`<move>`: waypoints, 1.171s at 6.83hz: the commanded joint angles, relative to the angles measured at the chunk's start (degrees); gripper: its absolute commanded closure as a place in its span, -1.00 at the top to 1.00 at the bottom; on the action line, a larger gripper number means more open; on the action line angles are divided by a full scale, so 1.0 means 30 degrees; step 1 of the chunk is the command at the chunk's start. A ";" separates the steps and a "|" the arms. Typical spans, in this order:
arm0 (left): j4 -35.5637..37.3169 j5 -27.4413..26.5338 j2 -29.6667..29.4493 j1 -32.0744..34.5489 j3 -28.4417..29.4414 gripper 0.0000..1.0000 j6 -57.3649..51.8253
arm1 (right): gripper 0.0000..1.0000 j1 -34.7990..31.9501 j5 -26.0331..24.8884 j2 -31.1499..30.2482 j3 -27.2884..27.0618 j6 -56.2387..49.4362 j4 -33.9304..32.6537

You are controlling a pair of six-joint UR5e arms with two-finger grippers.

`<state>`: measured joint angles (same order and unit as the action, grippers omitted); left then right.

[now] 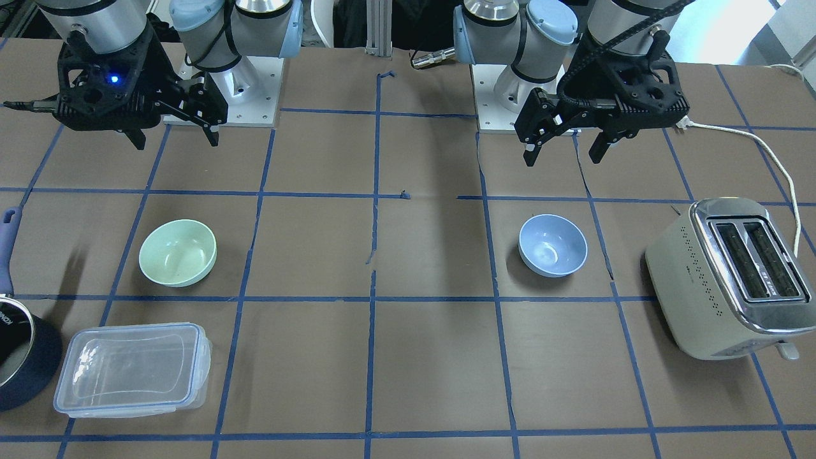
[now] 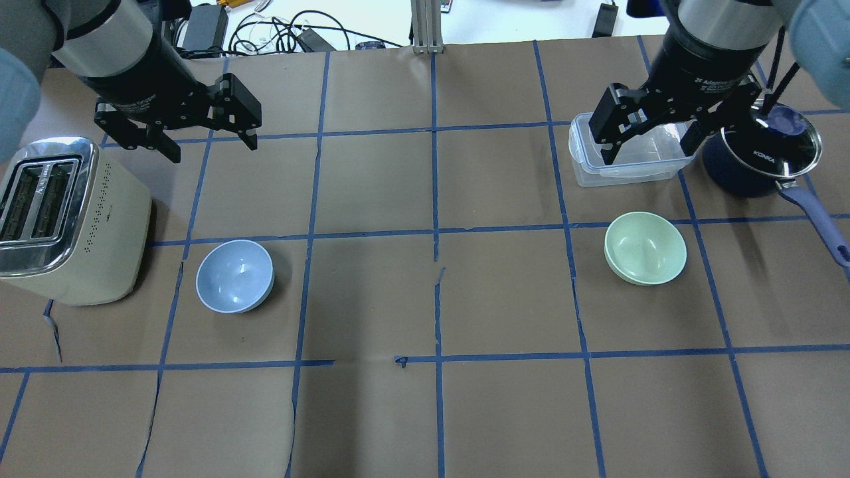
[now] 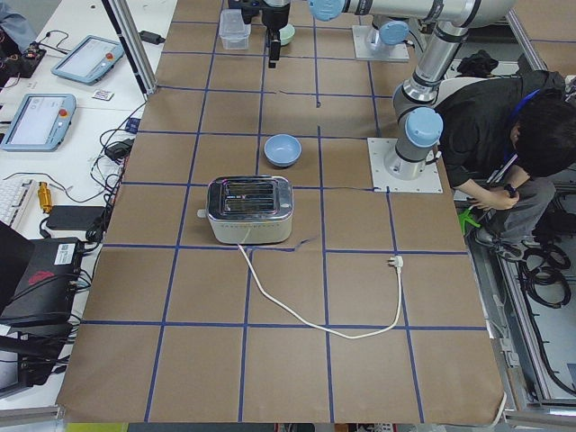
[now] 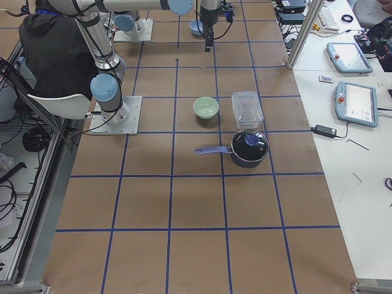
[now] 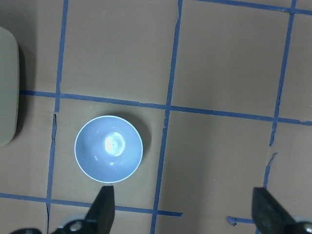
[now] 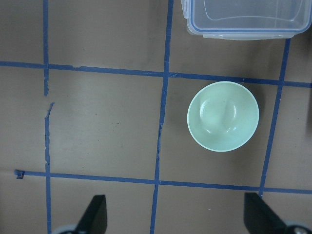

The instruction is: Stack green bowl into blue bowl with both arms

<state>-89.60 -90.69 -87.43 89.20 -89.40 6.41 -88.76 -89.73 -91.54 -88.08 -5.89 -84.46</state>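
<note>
The pale green bowl (image 1: pixel 178 252) stands upright and empty on the table on my right side; it also shows in the overhead view (image 2: pixel 645 248) and the right wrist view (image 6: pixel 223 116). The light blue bowl (image 1: pixel 553 245) stands upright and empty on my left side, also in the overhead view (image 2: pixel 235 276) and the left wrist view (image 5: pixel 108 148). My left gripper (image 1: pixel 564 156) hangs open and empty high above the table near the blue bowl. My right gripper (image 1: pixel 175 141) hangs open and empty high above the table near the green bowl. The two bowls are far apart.
A cream toaster (image 1: pixel 727 274) stands left of the blue bowl, its white cord (image 1: pixel 765 153) trailing toward the left arm's base. A clear lidded container (image 1: pixel 132 368) and a navy pot (image 1: pixel 19 357) sit past the green bowl. A person (image 3: pixel 513 126) sits behind the robot.
</note>
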 commanded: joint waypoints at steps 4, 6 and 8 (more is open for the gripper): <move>0.0100 -0.0006 0.0052 -0.0054 0.0005 1.00 -0.0407 | 1.00 0.0025 -0.0031 0.0014 -0.0083 0.0000 0.0000; 0.0100 -0.0006 0.0081 -0.0054 -0.0082 1.00 -0.0407 | 1.00 0.0025 -0.0031 0.0014 -0.0142 0.0000 0.0000; 0.0158 -0.0005 0.0139 -0.0054 -0.0171 1.00 -0.1045 | 1.00 0.0025 -0.0031 0.0014 -0.0142 0.0000 0.0000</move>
<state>-89.25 -90.67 -87.11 89.04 -89.86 4.73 -88.68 -89.78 -91.49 -88.45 -5.89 -84.46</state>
